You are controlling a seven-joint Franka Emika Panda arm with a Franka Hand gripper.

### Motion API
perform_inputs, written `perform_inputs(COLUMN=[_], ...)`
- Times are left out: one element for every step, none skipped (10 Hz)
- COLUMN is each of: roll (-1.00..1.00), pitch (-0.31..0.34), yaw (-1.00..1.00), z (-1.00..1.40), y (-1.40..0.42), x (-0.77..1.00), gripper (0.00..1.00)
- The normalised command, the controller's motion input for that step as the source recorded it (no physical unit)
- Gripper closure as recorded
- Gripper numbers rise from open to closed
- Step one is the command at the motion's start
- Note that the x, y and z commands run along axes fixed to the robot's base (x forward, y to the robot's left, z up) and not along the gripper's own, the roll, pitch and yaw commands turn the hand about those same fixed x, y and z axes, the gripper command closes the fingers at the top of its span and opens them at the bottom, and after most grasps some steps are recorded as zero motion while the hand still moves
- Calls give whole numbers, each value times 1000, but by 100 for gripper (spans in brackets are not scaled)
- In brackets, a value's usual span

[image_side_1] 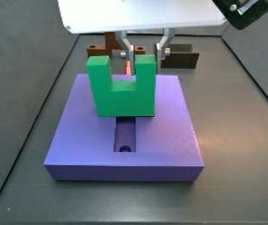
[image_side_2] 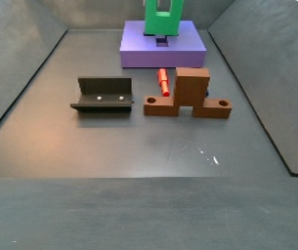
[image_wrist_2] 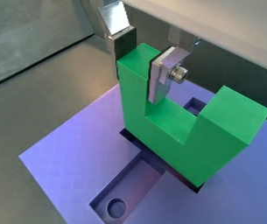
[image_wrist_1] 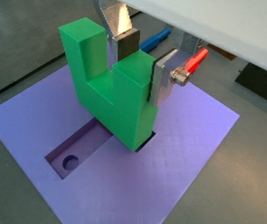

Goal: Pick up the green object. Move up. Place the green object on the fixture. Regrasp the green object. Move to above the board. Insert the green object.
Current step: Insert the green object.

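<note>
End effector (image_side_1: 139, 60) clamps the green block (image_side_1: 122, 92), seating it in the board (image_side_1: 83, 149); press down next, then release.

The gripper (image_side_1: 139, 60) hangs from above, pointing straight down, its two silver fingers (image_wrist_2: 167, 72) closed against opposite sides of one upright arm of the green object (image_side_1: 120, 91).

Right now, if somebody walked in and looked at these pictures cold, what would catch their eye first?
The bright green object, U-shaped and standing upright in the recess of the purple board, with the gripper clamped on one of its upright arms from above. Next, on the dark floor in a side view, the brown stepped block with a thin red rod beside it and the empty fixture to the other side.
</note>
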Motion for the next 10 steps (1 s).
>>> perform_inputs(roll=[133,119,146,210,259,209,214,251,333,373], pitch=[100,97,49,34,29,29,46,59,106,107], yaw=[-29,0,17,74,129,177,206,154,66,0], z=[0,0,0,0,0,0,37,51,40,0], y=[0,0,-20,-23,0,0,-26,-34,-131,-97], x=[114,74,0,0,0,0,26,23,137,157], gripper=[100,100,100,100,100,100,100,100,100,100])
